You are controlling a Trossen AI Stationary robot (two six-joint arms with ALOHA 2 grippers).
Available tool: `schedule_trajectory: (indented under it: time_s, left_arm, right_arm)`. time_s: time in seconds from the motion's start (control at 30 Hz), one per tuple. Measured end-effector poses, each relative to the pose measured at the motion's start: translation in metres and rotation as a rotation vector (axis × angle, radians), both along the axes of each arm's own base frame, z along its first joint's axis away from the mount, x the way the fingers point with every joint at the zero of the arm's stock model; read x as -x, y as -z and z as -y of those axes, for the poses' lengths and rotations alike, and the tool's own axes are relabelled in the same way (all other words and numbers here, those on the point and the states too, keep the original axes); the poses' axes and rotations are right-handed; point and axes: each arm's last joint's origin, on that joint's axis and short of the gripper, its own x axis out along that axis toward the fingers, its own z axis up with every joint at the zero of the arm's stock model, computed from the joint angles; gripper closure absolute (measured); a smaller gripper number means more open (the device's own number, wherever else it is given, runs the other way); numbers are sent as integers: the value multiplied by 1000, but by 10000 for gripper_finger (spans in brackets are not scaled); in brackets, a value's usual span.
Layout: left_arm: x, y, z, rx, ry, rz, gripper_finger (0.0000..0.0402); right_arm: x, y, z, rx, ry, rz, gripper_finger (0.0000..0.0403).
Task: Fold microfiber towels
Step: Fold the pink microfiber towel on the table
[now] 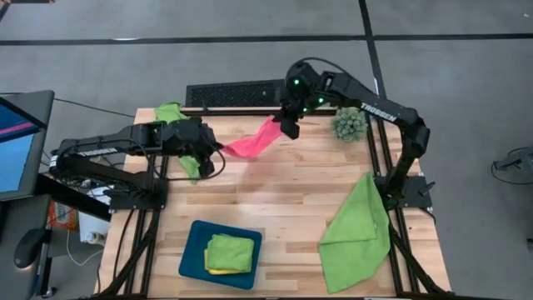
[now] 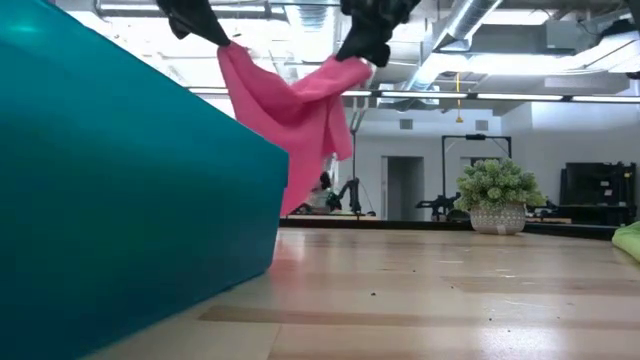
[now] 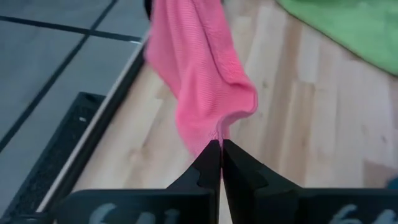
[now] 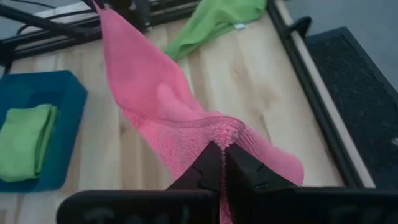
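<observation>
A: Where do we have the pink towel (image 1: 252, 143) just now?

B: Off the desk (image 1: 275, 196), slung between our two tools in the upper middle of the high view. The left tool (image 1: 218, 151) is clamped on the corner toward the picture's left, its fingers pressed flat together with a pinch of cloth between the tips. The right tool (image 1: 288, 127) is pinched on the corner toward the upper right, fingers almost together with only cloth between them.

A: So which way does it run?

B: Its long axis goes from lower left to upper right in the high view, rising toward the right tool. In the low view the cloth (image 2: 295, 115) sags in a swag between the two grips, near the top of the frame, well clear of the wood.

A: That line is what the next move turns on, we judge?

B: Yes. The free lower edge hangs beneath both grips, so each arm is equally at its own corner; neither is nearer. To lay it flat we would likely have to keep that line taut while lowering.

A: And the rest?

B: A lime towel (image 1: 358, 233) lies spread at lower right, another green one (image 1: 169, 112) at upper left, and folded towels (image 1: 229, 252) sit in the teal tray (image 1: 193, 258) at bottom centre. The plant (image 1: 350, 123) is just beside the right arm.
</observation>
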Motion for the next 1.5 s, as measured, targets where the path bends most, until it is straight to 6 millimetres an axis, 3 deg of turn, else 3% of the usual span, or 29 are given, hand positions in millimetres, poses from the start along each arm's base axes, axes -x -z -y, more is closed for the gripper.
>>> schedule_trajectory:
  time_s: [0.27,0.43,0.57,0.87,1.03,1.2,1.5]
  left_arm:
    - [-2,-6,-16,41,-14,85,401]
    - [-9,7,-20,83,27,38,401]
    - [-17,27,-20,94,73,-39,401]
    - [-41,96,-21,188,166,-112,401]
    - [-52,116,-21,254,202,-146,401]
    - [-59,125,-22,294,230,-160,401]
    - [-60,123,-22,288,230,-134,401]
  right_arm:
    - [13,5,15,-33,39,-61,374]
    - [15,29,17,-86,40,-124,374]
    - [19,61,10,-102,40,-146,373]
    - [24,170,-31,-104,45,-179,375]
    - [28,205,-58,-24,20,-236,358]
    - [29,213,-75,-4,-36,-270,311]
    - [25,220,-91,15,-88,-298,216]
